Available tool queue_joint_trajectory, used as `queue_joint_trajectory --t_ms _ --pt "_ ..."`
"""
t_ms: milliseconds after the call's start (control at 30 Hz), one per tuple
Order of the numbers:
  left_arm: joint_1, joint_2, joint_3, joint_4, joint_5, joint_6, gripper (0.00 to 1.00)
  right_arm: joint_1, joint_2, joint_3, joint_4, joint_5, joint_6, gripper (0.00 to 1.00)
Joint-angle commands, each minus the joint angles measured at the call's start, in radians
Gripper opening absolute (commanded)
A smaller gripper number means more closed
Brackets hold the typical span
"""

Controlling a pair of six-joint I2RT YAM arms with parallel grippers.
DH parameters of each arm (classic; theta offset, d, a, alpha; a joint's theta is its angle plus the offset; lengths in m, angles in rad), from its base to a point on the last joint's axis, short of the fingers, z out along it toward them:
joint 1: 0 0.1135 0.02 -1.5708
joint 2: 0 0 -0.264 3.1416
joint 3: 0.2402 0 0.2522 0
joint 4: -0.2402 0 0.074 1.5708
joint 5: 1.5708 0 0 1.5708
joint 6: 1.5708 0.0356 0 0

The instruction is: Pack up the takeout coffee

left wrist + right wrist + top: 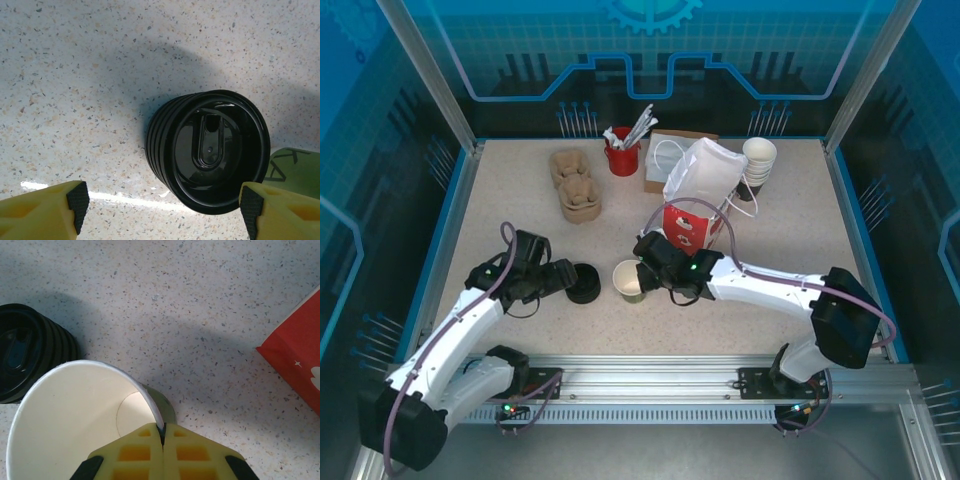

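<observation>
Right jaws are together on the coffee cup (629, 281), pinching its rim. One yellow finger (135, 455) sits inside against the white lining, and the other presses the olive-green outer wall. The cup stands upright and open-mouthed on the speckled bench (520, 210), in front of the two arm bases and roughly midway between them.

Just beside the cup, on the left arm's side, is the black lid stack (583, 283), close to the cup wall. Whether the two touch I cannot tell. The top lid faces up, its sip slot plain in the left wrist view.

Left jaws are apart and spread wide. The black pads (77, 200) sit one on each side of the lid stack, and neither pad is on it. A sliver of the cup's green wall peeks in past the stack on the side away from the left arm.

Behind the cup, near it and a touch toward the right arm's side, stands a red paper bag (685, 228). Further behind the cup, a white bag (705, 170) leans right against the red one.

Well behind the cup, along the back of the bench, are a red mug of utensils (622, 157), a tall stack of white cups (758, 160) and brown pulp carriers (577, 188)
</observation>
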State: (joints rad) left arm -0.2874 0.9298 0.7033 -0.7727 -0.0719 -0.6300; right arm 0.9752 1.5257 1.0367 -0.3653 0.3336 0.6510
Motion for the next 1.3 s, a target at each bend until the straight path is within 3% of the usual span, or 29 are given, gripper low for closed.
queue_joint_trajectory --t_ms 0,33,133,433,800,1167,1267 --pt "-0.008 0.023 0.014 0.0 -0.028 -0.007 0.78 -0.011 0.031 0.041 -0.016 0.002 0.007 0.04" --pt "-0.009 0.028 0.014 0.001 -0.028 -0.006 0.76 -0.011 0.034 0.046 -0.02 0.005 0.008 0.07" --pt "-0.011 0.042 0.017 0.006 -0.031 -0.007 0.73 -0.011 0.039 0.052 -0.024 0.012 0.018 0.29" --pt "-0.027 0.09 0.031 0.012 -0.041 -0.002 0.59 -0.011 0.005 0.154 -0.152 0.05 0.007 0.42" --pt "-0.057 0.144 0.054 0.021 -0.068 -0.006 0.54 -0.004 -0.17 0.221 -0.25 -0.026 0.008 0.47" --pt "-0.086 0.201 0.07 0.031 -0.113 -0.002 0.5 -0.008 -0.299 0.184 -0.319 -0.155 0.025 0.51" --pt "-0.091 0.225 0.074 0.036 -0.119 0.002 0.44 -0.01 -0.321 0.176 -0.336 -0.154 0.023 0.51"
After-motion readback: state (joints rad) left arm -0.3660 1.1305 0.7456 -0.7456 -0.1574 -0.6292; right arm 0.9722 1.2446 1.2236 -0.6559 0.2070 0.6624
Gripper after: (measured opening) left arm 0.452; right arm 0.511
